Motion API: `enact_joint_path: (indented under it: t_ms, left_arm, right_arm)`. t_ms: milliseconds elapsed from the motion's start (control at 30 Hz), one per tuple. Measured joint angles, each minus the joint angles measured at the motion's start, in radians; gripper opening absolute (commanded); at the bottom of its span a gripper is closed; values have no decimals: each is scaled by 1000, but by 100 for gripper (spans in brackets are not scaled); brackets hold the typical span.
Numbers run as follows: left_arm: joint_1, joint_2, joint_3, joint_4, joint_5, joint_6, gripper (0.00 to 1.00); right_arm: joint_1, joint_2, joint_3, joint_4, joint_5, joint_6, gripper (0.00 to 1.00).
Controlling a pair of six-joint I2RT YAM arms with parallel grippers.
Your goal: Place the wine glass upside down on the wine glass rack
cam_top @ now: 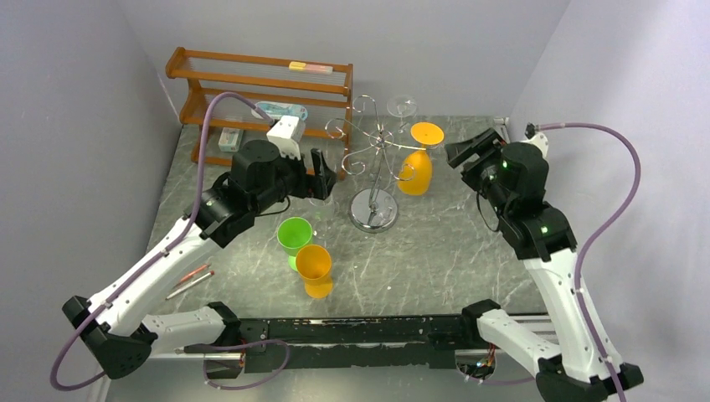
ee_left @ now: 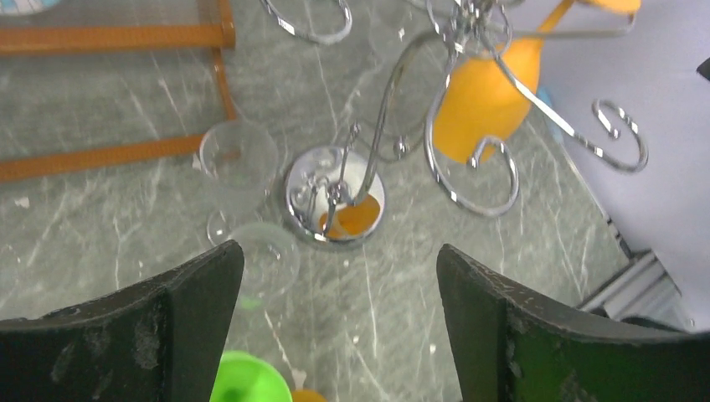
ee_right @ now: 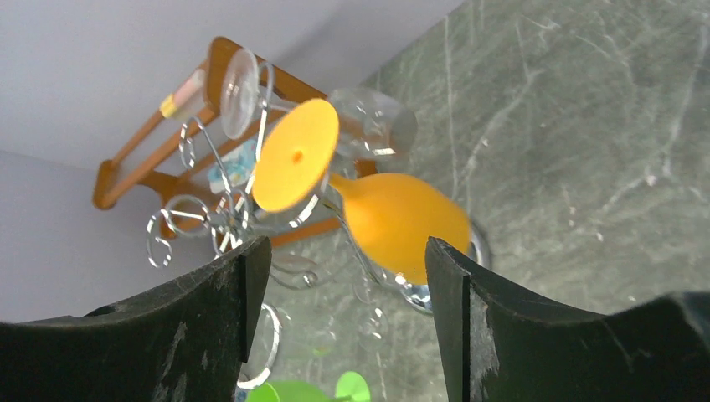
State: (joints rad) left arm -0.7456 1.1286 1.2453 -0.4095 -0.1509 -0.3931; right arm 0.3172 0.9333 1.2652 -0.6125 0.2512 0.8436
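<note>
Where the table (cam_top: 469, 251) meets its left edge, two pens (cam_top: 191, 280) lie side by side near the left arm. At the far left stands a brown wooden shelf (cam_top: 259, 84). The left gripper (cam_top: 322, 177) hovers just left of the wine glass rack (cam_top: 374, 159); its fingers (ee_left: 188, 322) are spread wide with nothing between them. In the left wrist view the rack's round mirror base (ee_left: 335, 197) lies below and ahead of the gap.

A green wine glass (cam_top: 294, 234) stands upright on the table in front of the left gripper. A standing orange wine glass (cam_top: 314, 266) is just beside it on the near side.

The rack stands at mid-table, its spiral arms branching from the central post. A clear wine glass (cam_top: 402, 106) hangs from a far arm, foot up. The hanging orange wine glass (cam_top: 416, 172) is suspended upside down on the rack's right side, foot held in a spiral arm, bowl down and clear of the table.

The right gripper (cam_top: 459, 151) is just right of that glass, apart from it, fingers (ee_right: 209, 335) parted and empty.
</note>
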Motion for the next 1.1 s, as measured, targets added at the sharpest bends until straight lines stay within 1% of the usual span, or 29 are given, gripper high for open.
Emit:
enact_joint_path:
  t_ms: [167,300,367,433,467,600,700,833,900,1100]
  left_arm:
    - [0,-70,-1,-131,103,3,81]
    - [0,-145,-1,-199,224,24,80]
    - [0,-175,-1,-245,299,39,81]
    - [0,-196,-10,-291,376,50,83]
    - [0,-208,-17,-303,392,53,83]
    - [-2,-257,-112,-340,473,58,84]
    - [-9,-259,-164,-363,493,65,85]
    - [-32,-247,-219,-366,488,67,88]
    - [-56,-240,-244,-364,472,64,88]
    - [-156,-209,-273,-338,394,50,81]
  right_arm:
    - [0,-98,-33,-111,-2,-21,73]
    - [0,-147,-50,-179,-24,3,73]
    - [0,-165,-74,-212,-48,33,73]
    - [-1,-175,-120,-231,-87,56,73]
    - [-1,-175,-153,-241,-110,68,73]
    - [-1,-169,-298,-277,-217,107,73]
    - [-1,-182,-388,-284,-273,140,73]
    - [-1,-212,-440,-264,-312,165,72]
    - [-1,-214,-453,-246,-321,173,72]
    - [-1,-219,-526,-196,-331,204,70]
